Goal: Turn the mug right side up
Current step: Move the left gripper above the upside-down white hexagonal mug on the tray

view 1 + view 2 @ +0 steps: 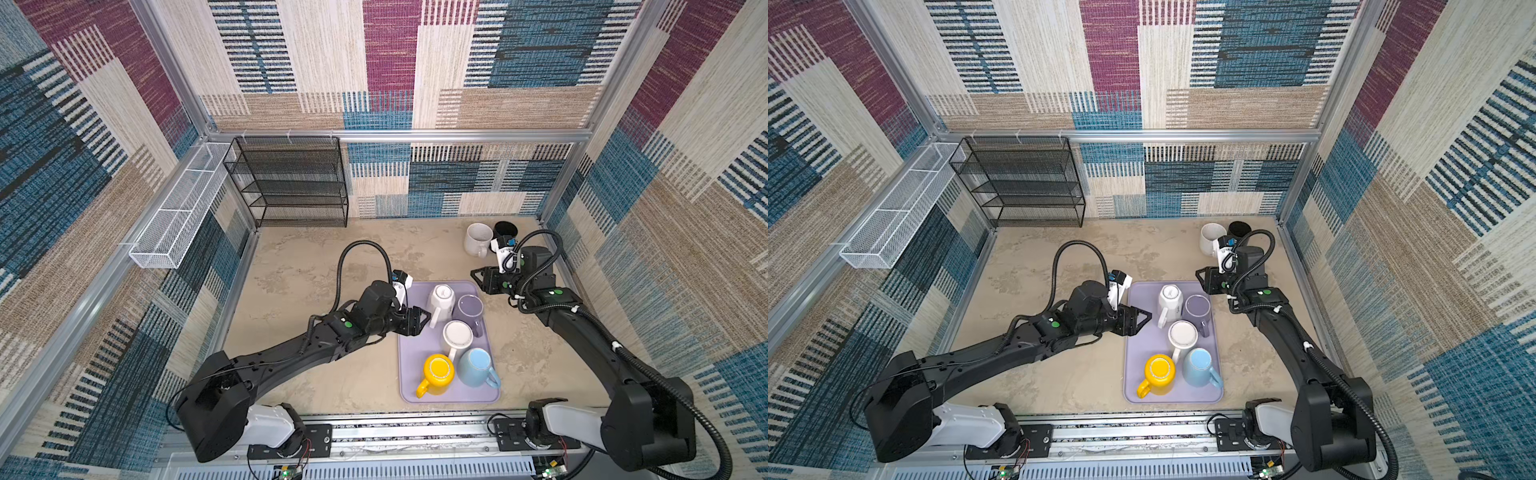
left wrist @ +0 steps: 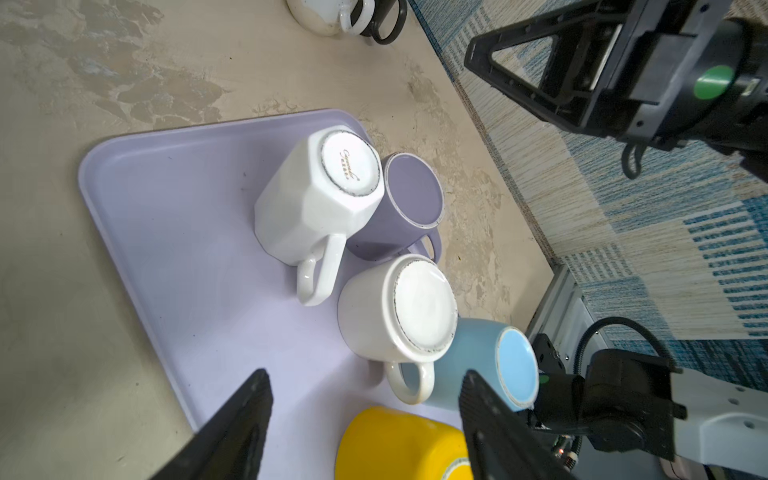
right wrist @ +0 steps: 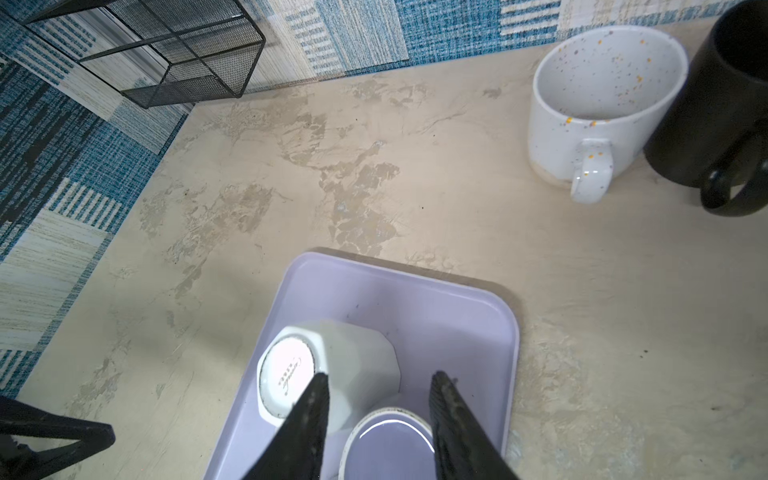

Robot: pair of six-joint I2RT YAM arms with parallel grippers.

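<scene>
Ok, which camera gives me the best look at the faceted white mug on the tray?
Left wrist: the faceted white mug shows whole, base up, handle clear. Right wrist shows it partly hidden, handle unseen. Both top views show it small.

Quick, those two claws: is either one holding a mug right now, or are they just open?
Left gripper: open, holding nothing.
Right gripper: open, holding nothing.

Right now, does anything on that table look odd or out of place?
The five mugs on the lavender tray all stand upside down; the speckled white mug and black mug beyond it are upright. Nothing looks spilled.
</scene>
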